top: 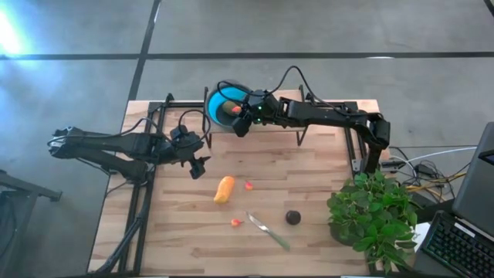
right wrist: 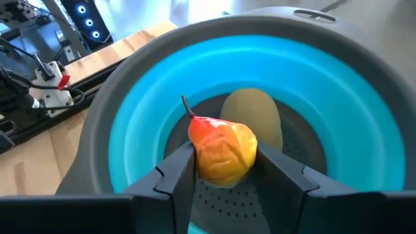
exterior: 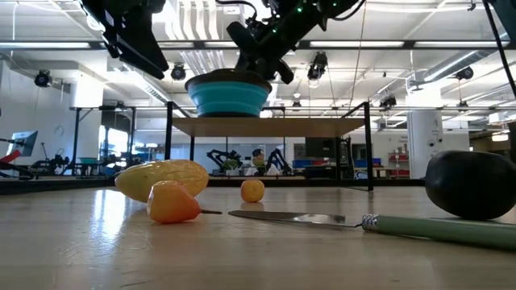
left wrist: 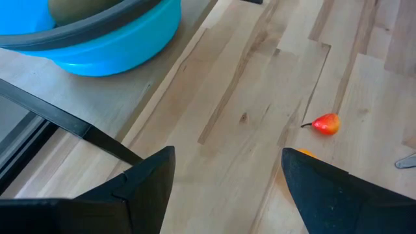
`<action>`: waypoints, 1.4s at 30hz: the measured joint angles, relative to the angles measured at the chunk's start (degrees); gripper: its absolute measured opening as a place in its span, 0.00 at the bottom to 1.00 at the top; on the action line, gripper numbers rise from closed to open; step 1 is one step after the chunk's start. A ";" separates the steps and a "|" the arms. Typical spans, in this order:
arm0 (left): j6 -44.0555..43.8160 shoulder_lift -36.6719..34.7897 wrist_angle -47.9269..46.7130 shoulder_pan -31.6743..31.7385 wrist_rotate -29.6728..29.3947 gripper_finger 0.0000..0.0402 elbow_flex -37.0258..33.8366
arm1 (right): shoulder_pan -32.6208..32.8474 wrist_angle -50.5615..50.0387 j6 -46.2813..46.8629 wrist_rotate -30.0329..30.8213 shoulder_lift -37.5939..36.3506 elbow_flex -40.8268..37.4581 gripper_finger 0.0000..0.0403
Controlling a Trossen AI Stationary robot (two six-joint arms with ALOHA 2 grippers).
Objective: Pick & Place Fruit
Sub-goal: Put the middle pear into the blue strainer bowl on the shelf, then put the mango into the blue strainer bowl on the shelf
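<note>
A small red-orange pear-shaped fruit [right wrist: 222, 151] sits between the fingers of my right gripper [top: 244, 122], above the round blue bowl [top: 222, 104] on the raised shelf at the table's far side. An olive-green oval fruit [right wrist: 253, 117] lies on the bowl's bottom. On the table lie an elongated orange-yellow fruit [top: 224, 189], two tiny red-orange ones [top: 248, 184] [top: 236, 222] and a dark round one [top: 292, 218]. My left gripper [left wrist: 227, 188] hangs open above the table left of the orange-yellow fruit, with nothing between its fingers. My right gripper pinches the small red-orange fruit by its two lower flanks [right wrist: 198, 162] between its two fingers. The fingers slant down from the table's right side over the bowl's rim. The fruit is lifted clear above the bowl's bottom, its stem [right wrist: 186, 105] pointing up and away.
A knife with a slim green handle [top: 268, 230] lies near the table's front between the fruits. A potted green plant [top: 372, 218] stands at the front right corner. The shelf's dark metal frame [top: 301, 135] stands along the far side.
</note>
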 joint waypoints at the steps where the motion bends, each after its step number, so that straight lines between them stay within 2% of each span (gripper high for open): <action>1: -0.07 0.00 0.00 0.00 0.02 0.71 0.00 | 0.00 0.00 0.00 0.00 0.00 0.00 0.37; 11: -0.35 0.00 0.00 0.00 0.02 0.71 0.00 | 0.00 0.00 -0.02 -0.02 0.00 0.00 0.49; 18: -1.77 0.01 -0.02 0.00 0.50 0.71 0.13 | 0.00 -0.03 -0.44 -0.15 -0.93 0.00 0.51; 30: -3.41 0.02 -0.02 -0.04 5.02 0.71 1.89 | 1.81 -0.64 -6.36 -0.05 -9.52 0.00 0.37; 42: -7.77 0.05 -0.93 -0.67 8.72 0.71 2.07 | 7.32 -10.17 -11.13 0.02 -15.94 -0.73 0.20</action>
